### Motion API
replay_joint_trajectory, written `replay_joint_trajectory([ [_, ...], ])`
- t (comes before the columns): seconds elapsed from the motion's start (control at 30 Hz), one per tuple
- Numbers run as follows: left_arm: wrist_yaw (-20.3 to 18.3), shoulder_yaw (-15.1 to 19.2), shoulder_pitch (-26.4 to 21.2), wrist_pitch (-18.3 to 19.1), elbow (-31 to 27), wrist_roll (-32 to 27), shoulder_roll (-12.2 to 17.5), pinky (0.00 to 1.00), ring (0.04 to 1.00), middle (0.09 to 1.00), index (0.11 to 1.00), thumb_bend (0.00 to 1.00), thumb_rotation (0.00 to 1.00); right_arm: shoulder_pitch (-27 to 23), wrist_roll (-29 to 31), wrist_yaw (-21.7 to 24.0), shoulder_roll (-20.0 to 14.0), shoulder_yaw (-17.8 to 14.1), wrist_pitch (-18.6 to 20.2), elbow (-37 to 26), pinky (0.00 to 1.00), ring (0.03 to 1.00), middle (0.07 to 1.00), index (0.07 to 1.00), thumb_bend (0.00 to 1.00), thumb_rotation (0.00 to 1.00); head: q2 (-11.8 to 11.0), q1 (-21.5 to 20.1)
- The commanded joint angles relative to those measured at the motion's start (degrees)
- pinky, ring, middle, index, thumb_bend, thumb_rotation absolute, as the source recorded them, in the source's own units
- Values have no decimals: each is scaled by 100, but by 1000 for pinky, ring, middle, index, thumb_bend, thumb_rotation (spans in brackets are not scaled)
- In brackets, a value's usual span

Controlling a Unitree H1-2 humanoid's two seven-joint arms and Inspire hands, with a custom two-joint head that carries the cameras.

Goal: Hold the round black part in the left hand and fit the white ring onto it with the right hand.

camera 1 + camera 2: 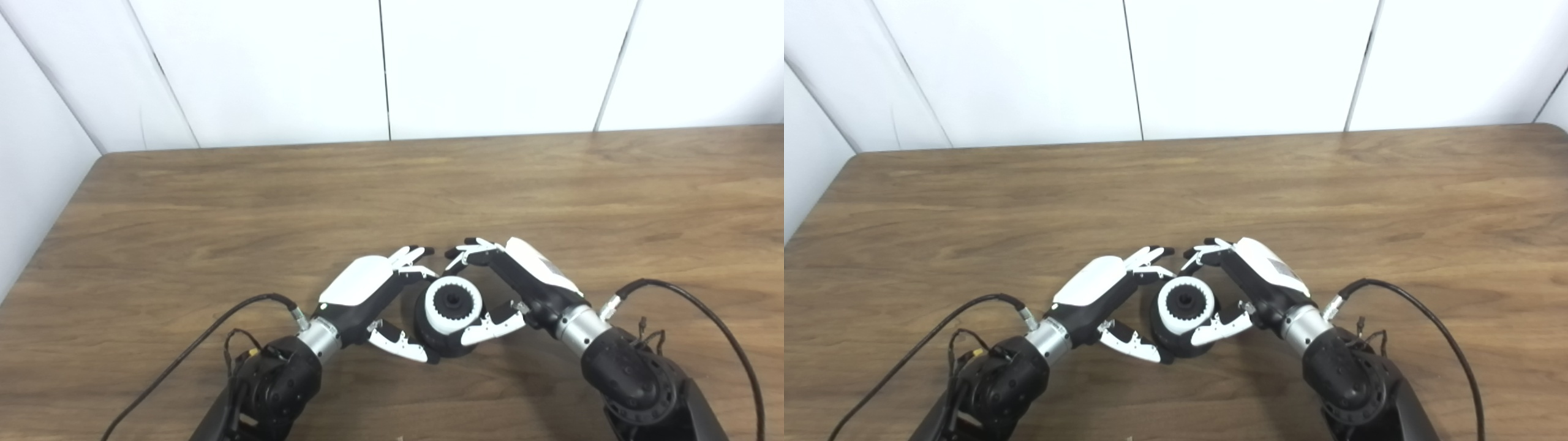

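Note:
The round black part (444,343) stands on the wooden table near its front edge. The white toothed ring (454,304) sits on top of it, around a dark hub. My left hand (373,294) wraps the part from the left, its thumb against the base and its fingers curled at the ring's upper left. My right hand (511,282) arches in from the right. Its thumb lies against the ring's lower right edge, while its fingers hover just beyond the ring's far side with a small gap.
Black cables (202,343) trail from both wrists across the table's front. The table (392,196) ends at a white panelled wall behind and has a rounded corner at the far left.

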Motion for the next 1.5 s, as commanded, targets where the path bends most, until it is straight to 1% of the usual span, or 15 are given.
replay_joint_trajectory([
  [0.0,-185,-56,95,98,11,-50,34,891,1000,986,702,770,328,-75,-22,3,-92,47,-141,-20,1000,962,853,494,522,162,-1,4],
  [0.07,-175,-53,94,82,24,-56,32,889,1000,985,702,771,331,-84,-23,11,-98,49,-140,-28,1000,961,854,495,521,163,1,-1],
  [0.1,-177,-51,95,84,26,-59,32,890,1000,985,702,772,332,-92,-25,16,-101,52,-137,-32,1000,961,854,523,585,198,1,-1],
  [0.13,-180,-48,96,91,24,-58,32,892,1000,984,703,772,334,-101,-24,21,-106,55,-140,-35,1000,961,855,579,712,271,1,-1],
  [0.17,-182,-48,97,99,21,-53,30,894,1000,984,704,773,335,-108,-21,25,-112,55,-143,-38,1000,962,856,610,779,313,8,-5],
  [0.27,-173,-45,101,81,18,-56,34,901,1000,983,706,775,336,-130,-27,37,-137,63,-141,-47,1000,962,858,644,858,373,4,5],
  [0.37,-168,-38,113,67,24,-70,42,901,1000,983,711,783,337,-147,-10,49,-150,64,-92,-69,1000,963,857,652,884,389,4,5],
  [0.47,-177,-33,118,81,20,-76,36,902,1000,981,722,813,348,-154,0,61,-157,47,-56,-84,1000,964,858,651,900,400,5,12],
  [0.6,-203,-33,109,94,6,-77,45,894,1000,980,754,859,366,-165,-5,71,-162,29,-31,-94,1000,967,859,641,909,407,4,18],
  [0.8,-272,-24,93,167,-61,-60,68,890,1000,980,792,885,387,-172,-29,37,-171,7,-48,-97,998,963,858,635,913,415,6,23],
  [1.07,-289,70,122,184,-137,-216,94,911,1000,974,848,918,370,-148,9,-55,-159,-83,-92,-114,976,948,850,640,915,395,8,48],
  [1.13,-278,96,133,175,-140,-268,113,900,1000,973,864,932,370,-136,23,-70,-145,-117,-83,-118,961,945,850,642,916,399,7,55],
  [1.3,-354,174,167,270,-202,-461,163,904,1000,979,921,967,374,-91,19,-69,-107,-186,-13,-172,937,942,858,683,920,404,6,71],
  [1.47,-443,313,204,355,-281,-669,220,907,1000,985,944,982,368,-19,46,-122,-71,-289,3,-200,918,936,867,732,919,429,12,67],
])
